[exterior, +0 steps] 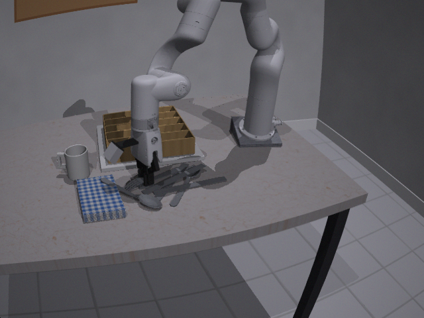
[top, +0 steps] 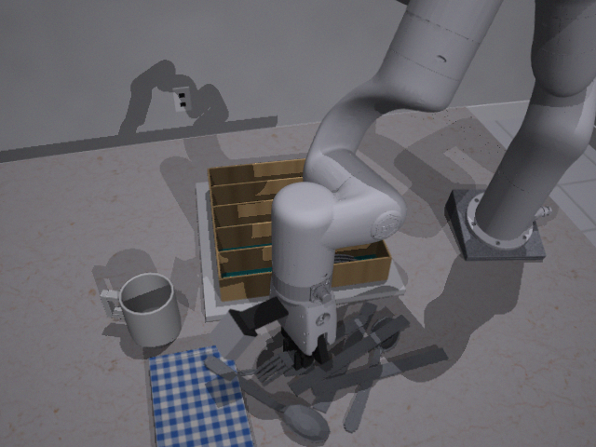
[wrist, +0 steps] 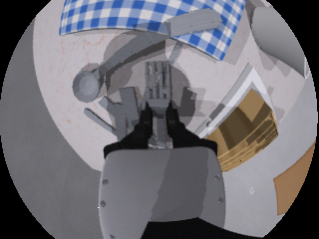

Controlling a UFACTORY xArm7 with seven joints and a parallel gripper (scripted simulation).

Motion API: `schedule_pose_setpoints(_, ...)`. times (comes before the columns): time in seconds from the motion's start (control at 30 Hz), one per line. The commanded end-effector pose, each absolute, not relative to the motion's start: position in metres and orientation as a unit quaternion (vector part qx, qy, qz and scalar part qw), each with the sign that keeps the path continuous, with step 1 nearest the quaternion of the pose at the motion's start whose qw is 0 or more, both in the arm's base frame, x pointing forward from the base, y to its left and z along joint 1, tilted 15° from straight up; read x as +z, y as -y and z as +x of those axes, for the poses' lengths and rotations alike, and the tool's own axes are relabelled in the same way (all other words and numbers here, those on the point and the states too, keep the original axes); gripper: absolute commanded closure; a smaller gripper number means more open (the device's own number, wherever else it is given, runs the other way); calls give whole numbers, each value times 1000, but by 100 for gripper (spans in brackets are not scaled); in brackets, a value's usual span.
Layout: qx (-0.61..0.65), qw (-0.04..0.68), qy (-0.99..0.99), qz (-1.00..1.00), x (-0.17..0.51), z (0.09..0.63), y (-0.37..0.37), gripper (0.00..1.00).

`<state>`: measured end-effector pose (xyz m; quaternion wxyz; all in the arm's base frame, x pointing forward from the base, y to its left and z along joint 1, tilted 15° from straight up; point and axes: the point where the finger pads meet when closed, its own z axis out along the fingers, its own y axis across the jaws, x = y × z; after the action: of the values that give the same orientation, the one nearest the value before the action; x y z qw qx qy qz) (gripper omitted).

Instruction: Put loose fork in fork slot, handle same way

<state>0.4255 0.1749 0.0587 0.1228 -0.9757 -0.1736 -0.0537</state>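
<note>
The loose grey fork [top: 272, 367] lies low on the counter in front of the wooden tray [top: 269, 228], tines toward the checked cloth. My gripper [top: 307, 357] stands upright over it and is shut on the fork's neck just behind the tines. It shows in the exterior view [exterior: 148, 178] too. In the wrist view the fork [wrist: 155, 88] runs out from between the fingertips toward the cloth. The other forks [top: 347, 257] lie in the tray's nearest slot, partly hidden by my arm.
A spoon [top: 293, 416] lies just in front of the fork, its handle resting on the blue checked cloth [top: 199, 399]. A second utensil [top: 363, 389] lies to the right among shadows. A grey mug [top: 146, 307] stands left of the tray. The arm's base [top: 498, 231] is at the right.
</note>
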Motion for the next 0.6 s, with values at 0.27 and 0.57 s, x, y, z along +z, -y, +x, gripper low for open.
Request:
schedule_pose_setpoints(0.27, -49, 122, 174, -976, 56, 421, -174, 97)
schedule_pose_setpoints(0.57, -49, 122, 174, -976, 58, 421, -174, 97)
